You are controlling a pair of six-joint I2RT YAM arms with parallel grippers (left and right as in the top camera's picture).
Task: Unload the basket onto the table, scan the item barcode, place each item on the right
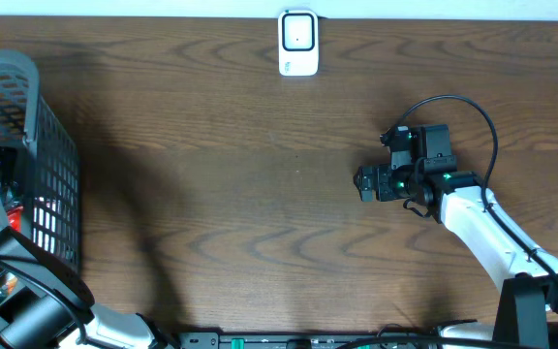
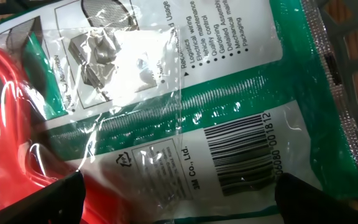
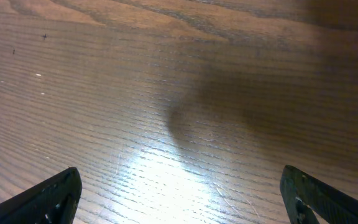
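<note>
Pickup step: left gripper (image 2: 182, 202), jaws spread wide, hovers over barcoded packet (image 2: 229, 93) in basket (image 1: 51, 165) at left; next, clamp it, carry to far scanner (image 1: 297, 43). Right gripper (image 3: 182, 199) released, empty.

1 basket (image 1: 54, 165), 1 scanner (image 1: 297, 43), 1 pkt (image 2: 229, 93), 1 red item (image 2: 5, 124), left gripper (image 2: 180, 200), right gripper (image 3: 180, 198) (so 2).

A grey mesh basket (image 1: 51, 174) stands on the wooden table (image 1: 240, 213).

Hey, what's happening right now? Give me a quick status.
Left fingers open, over green packet in basket. Right fingers open, over table, holding nothing. Barcode faces up. Red item crowds the packet's edge.
</note>
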